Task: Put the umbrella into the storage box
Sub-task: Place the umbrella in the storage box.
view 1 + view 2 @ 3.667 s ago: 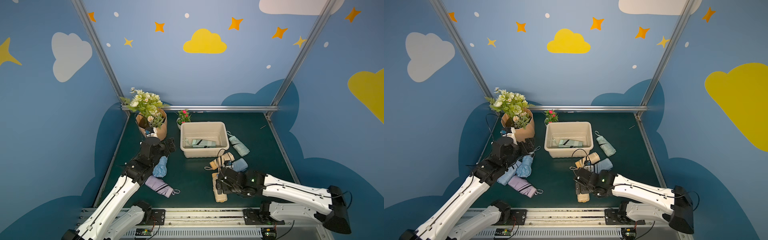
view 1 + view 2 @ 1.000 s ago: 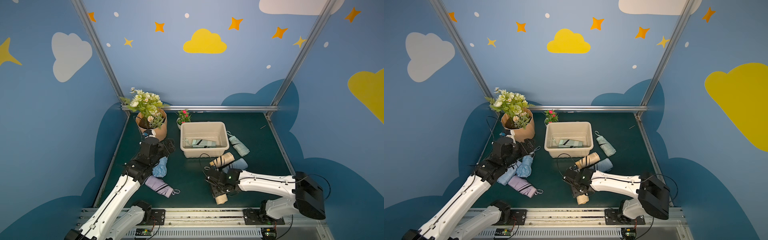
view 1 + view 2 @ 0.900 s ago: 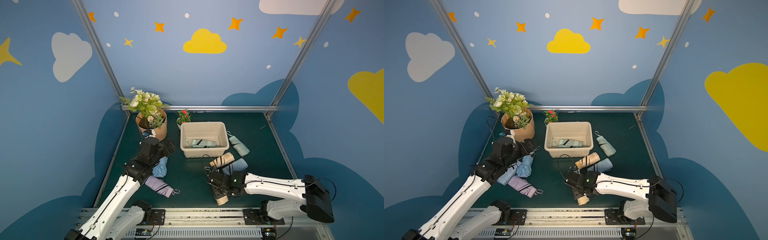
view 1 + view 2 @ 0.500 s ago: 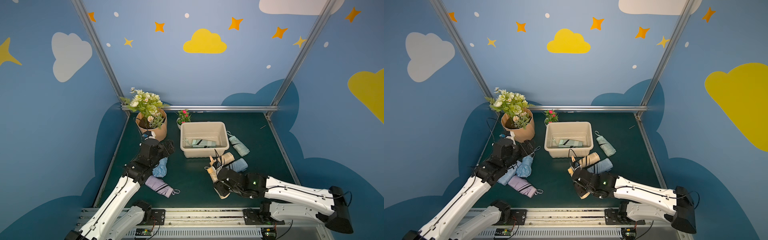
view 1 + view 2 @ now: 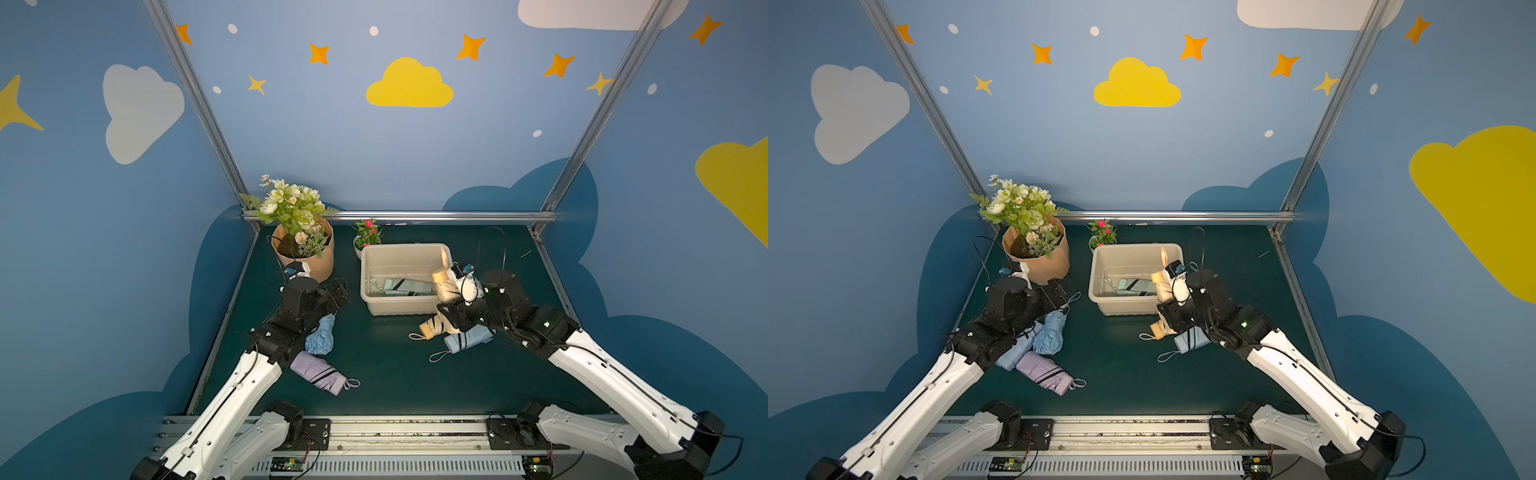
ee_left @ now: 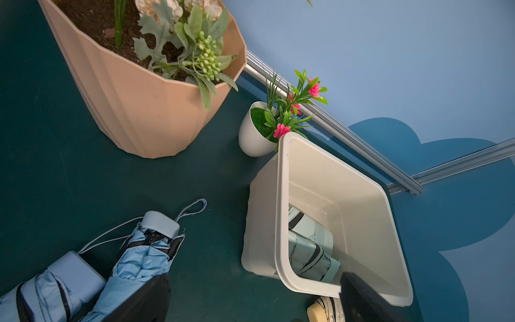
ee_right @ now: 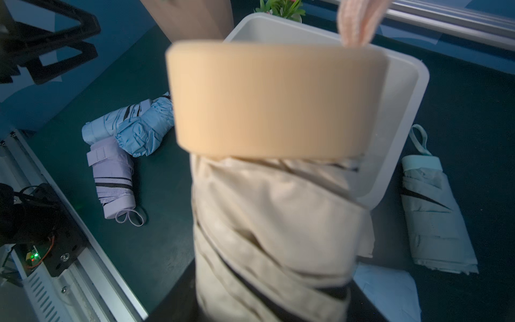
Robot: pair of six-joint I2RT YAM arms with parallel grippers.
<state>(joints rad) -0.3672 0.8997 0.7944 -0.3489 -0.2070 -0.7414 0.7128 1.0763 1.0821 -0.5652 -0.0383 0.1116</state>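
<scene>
Your right jaws pinch the beige umbrella (image 5: 446, 293) low on its folded canopy. It stands nearly upright, handle cap up, at the near right corner of the storage box (image 5: 399, 308). The opening lies just beyond (a mint umbrella (image 5: 399, 286) already inside). Your left jaws hang spread and empty, left of the box.

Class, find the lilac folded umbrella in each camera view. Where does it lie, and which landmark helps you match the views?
In a top view: lilac umbrella, left of centre, the umbrella nearest the camera.
In a top view: lilac umbrella, just in front of the light blue umbrellas.
Left wrist: not in it.
Right wrist: lilac umbrella, touching the light blue umbrellas.
Shared landmark: storage box, in all four views.
</scene>
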